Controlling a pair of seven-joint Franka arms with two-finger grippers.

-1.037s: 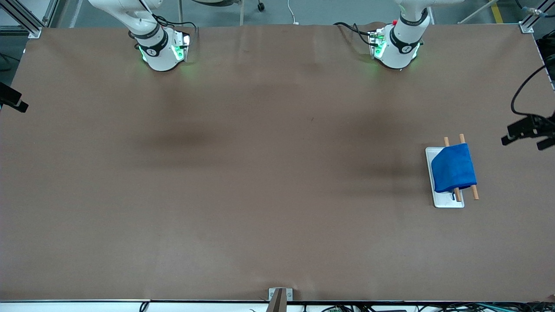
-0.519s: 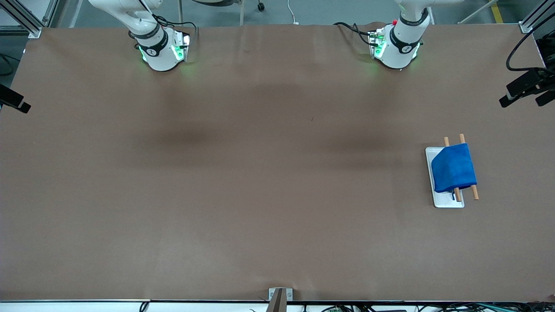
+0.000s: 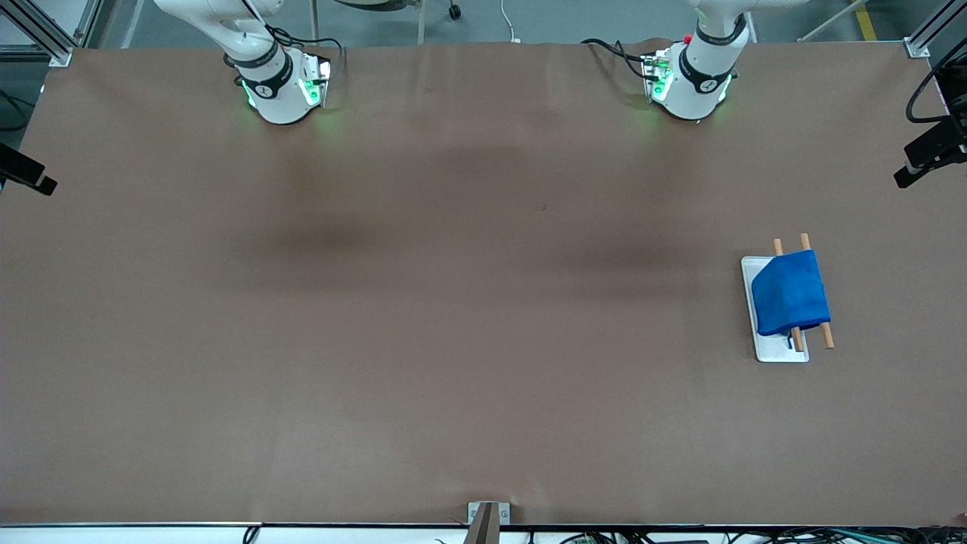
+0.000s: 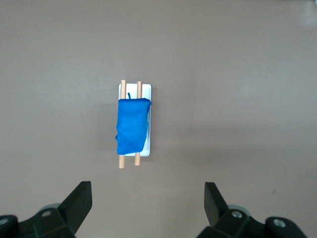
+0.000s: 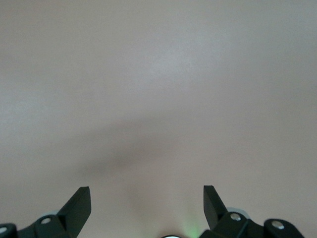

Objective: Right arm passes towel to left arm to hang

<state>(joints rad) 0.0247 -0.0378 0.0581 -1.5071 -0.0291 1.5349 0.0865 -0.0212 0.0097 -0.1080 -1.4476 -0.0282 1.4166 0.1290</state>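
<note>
The blue towel (image 3: 789, 293) hangs folded over two wooden rods (image 3: 828, 338) of a small rack with a white base (image 3: 782, 351), at the left arm's end of the table. From high above, the left wrist view shows the towel (image 4: 131, 126) on the rack (image 4: 147, 91). My left gripper (image 4: 148, 198) is open and empty, well clear of the towel; it shows as a black shape at the front view's edge (image 3: 925, 159). My right gripper (image 5: 147, 198) is open and empty over bare table, and shows at the front view's other edge (image 3: 26, 177).
The brown table (image 3: 453, 302) carries only the rack. The right arm's base (image 3: 279, 87) and the left arm's base (image 3: 691, 83) stand along the table's edge farthest from the front camera. A small metal bracket (image 3: 487, 517) sits at the nearest edge.
The left gripper has moved away from the rack toward the bases' edge and farther out of the front view. The right gripper has barely shifted. The towel and rack have not moved.
</note>
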